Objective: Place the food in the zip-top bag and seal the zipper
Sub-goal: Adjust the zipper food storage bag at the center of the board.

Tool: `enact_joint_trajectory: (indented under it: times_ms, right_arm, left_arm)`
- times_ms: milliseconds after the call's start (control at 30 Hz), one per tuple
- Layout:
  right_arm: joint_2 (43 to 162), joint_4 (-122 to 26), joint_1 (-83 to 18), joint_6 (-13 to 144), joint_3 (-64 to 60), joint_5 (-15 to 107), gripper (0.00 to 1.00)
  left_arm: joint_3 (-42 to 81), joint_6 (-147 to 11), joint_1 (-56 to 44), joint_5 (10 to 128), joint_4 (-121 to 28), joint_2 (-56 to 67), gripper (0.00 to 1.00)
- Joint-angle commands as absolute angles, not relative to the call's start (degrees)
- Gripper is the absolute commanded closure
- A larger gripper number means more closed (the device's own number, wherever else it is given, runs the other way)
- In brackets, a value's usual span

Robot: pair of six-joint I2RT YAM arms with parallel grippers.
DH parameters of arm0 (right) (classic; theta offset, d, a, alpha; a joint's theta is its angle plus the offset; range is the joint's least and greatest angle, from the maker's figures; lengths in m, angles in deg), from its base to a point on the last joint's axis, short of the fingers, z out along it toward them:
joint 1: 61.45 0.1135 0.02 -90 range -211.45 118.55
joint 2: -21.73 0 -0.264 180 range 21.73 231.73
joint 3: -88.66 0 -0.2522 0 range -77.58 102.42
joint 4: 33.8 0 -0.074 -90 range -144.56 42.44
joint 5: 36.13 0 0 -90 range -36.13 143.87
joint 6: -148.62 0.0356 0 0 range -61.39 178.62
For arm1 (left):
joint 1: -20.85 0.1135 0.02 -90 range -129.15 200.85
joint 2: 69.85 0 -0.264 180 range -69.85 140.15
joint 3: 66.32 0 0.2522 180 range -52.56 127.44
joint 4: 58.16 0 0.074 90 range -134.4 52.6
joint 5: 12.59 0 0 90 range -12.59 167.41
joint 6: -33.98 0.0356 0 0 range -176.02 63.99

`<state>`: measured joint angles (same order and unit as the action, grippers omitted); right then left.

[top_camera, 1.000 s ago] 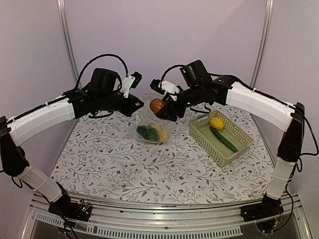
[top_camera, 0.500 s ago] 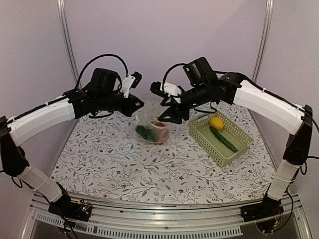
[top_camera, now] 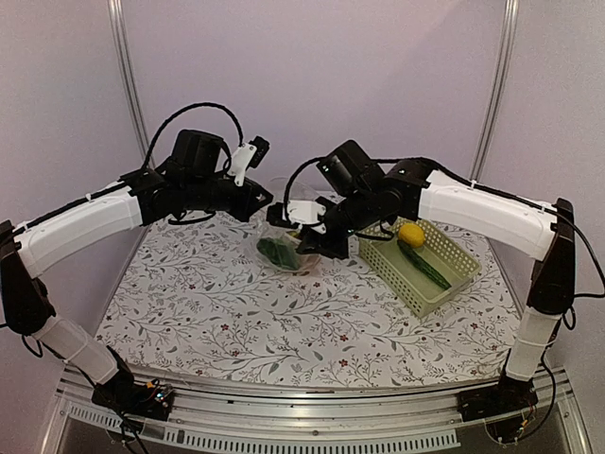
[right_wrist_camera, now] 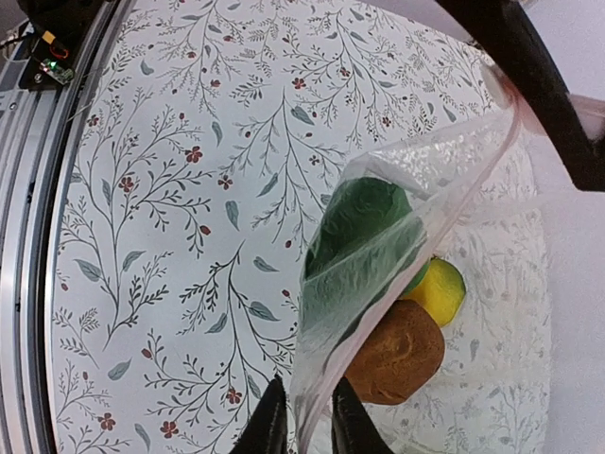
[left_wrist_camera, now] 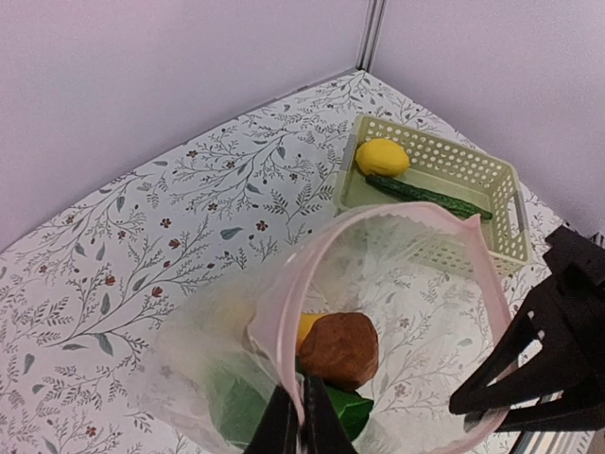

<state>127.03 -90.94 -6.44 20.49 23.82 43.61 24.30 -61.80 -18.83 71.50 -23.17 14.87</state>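
The clear zip-top bag (top_camera: 286, 244) stands open on the flowered cloth between my two grippers. In the left wrist view my left gripper (left_wrist_camera: 302, 427) is shut on the pink zipper (left_wrist_camera: 276, 326) at the bag's rim. My right gripper (right_wrist_camera: 308, 427) is closing on the opposite edge of the bag (right_wrist_camera: 406, 203), with the film between its fingers. Inside lie a reddish-brown round piece (left_wrist_camera: 341, 348), a yellow fruit (right_wrist_camera: 440, 289) and a leafy green vegetable (right_wrist_camera: 356, 219). A second yellow fruit (top_camera: 410, 234) and a dark green cucumber (top_camera: 426, 268) lie in the basket.
The pale green lattice basket (top_camera: 374, 257) sits just right of the bag, close under the right arm. The table's metal front rail (right_wrist_camera: 38, 142) shows at the left of the right wrist view. Plain walls close in the back and sides.
The reddish-brown piece left my right gripper and dropped into the bag. My right gripper then came down and began closing on the bag's rim. The left arm stayed put.
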Motion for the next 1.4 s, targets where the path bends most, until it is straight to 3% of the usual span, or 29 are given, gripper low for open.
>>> enact_joint_trajectory:
  times_ms: [0,133,267,533,667,733,800,867,967,1100,1367]
  right_arm:
    - [128.3,-89.8,-6.3,20.4,26.2,51.1,0.96]
    - [127.3,-90.4,-6.3,18.6,30.3,52.5,1.00]
    - [123.9,-88.4,-6.3,17.6,31.2,51.4,1.00]
    - [127.0,-92.8,-6.3,18.6,32.8,50.0,1.00]
    - [124.0,-90.1,-6.3,17.7,32.7,48.6,0.99]
    - [124.3,-90.6,-6.3,17.2,32.7,49.6,0.98]
    - [125.4,-91.4,-6.3,17.3,32.7,49.3,0.90]
    - [125.4,-92.1,-6.3,18.0,32.9,47.5,0.72]
    - [124.1,-93.6,-6.7,18.9,33.6,44.4,0.58]
    - [119.3,-95.4,-11.8,20.4,33.3,37.7,0.51]
    - [112.5,-94.1,-33.8,26.9,22.5,24.8,0.51]
  left_arm:
    - [23.7,-61.2,-18.3,71.9,-24.7,12.9,0.92]
    - [24.0,-60.7,-18.3,74.1,-23.8,13.1,0.88]
    - [24.3,-60.3,-18.2,76.1,-23.3,12.7,1.00]
    - [23.4,-61.2,-18.3,73.5,-26.6,9.5,1.00]
    - [15.0,-62.7,-17.3,73.9,-38.3,2.7,1.00]
    - [15.9,-61.7,-16.6,75.5,-35.9,4.5,1.00]
    - [19.6,-61.2,-16.6,75.9,-31.0,7.9,1.00]
    - [20.9,-61.8,-16.6,73.9,-29.7,9.4,1.00]
    - [19.9,-62.3,-16.7,73.0,-30.8,9.4,1.00]
    - [19.8,-61.8,-16.8,74.8,-30.6,9.7,1.00]
    - [19.4,-61.6,-16.8,75.1,-30.8,10.2,1.00]
